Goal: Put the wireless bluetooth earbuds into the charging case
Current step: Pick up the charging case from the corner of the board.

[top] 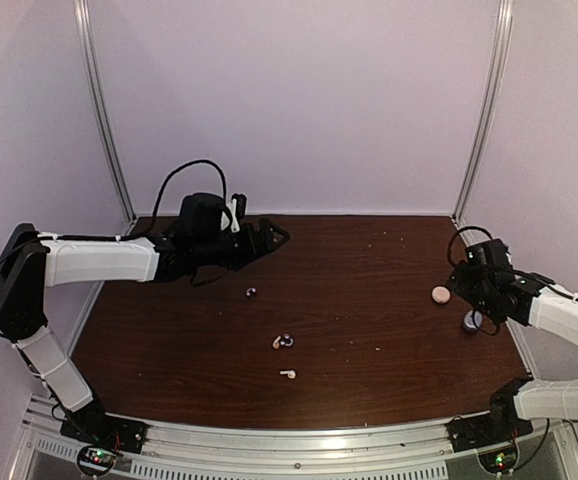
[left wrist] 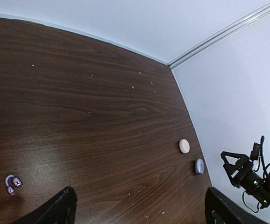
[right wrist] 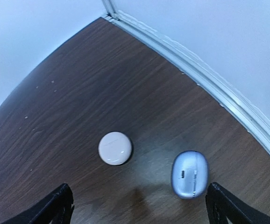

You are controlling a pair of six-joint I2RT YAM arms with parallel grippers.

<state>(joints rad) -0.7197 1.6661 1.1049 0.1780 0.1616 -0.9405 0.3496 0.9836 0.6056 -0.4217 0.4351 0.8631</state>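
Several tiny earbuds lie mid-table: a dark purple one (top: 251, 292), a white and purple pair (top: 284, 341) and a white stemmed one (top: 288, 374). The left wrist view shows a lilac pair (left wrist: 12, 183). A round cream case (top: 441, 294) (right wrist: 115, 148) and a blue-grey oval case (top: 472, 320) (right wrist: 189, 174) lie shut at the right edge. My right gripper (top: 466, 300) (right wrist: 142, 211) hovers open above both cases, holding nothing. My left gripper (top: 274, 238) (left wrist: 139, 212) is open and empty, raised over the back left, far from the earbuds.
The dark wooden table (top: 369, 300) has pale walls close behind and at both sides, with a metal rail (right wrist: 209, 74) along the right edge next to the cases. Small crumbs (left wrist: 135, 190) dot the surface. The right arm (left wrist: 254, 179) shows in the left wrist view.
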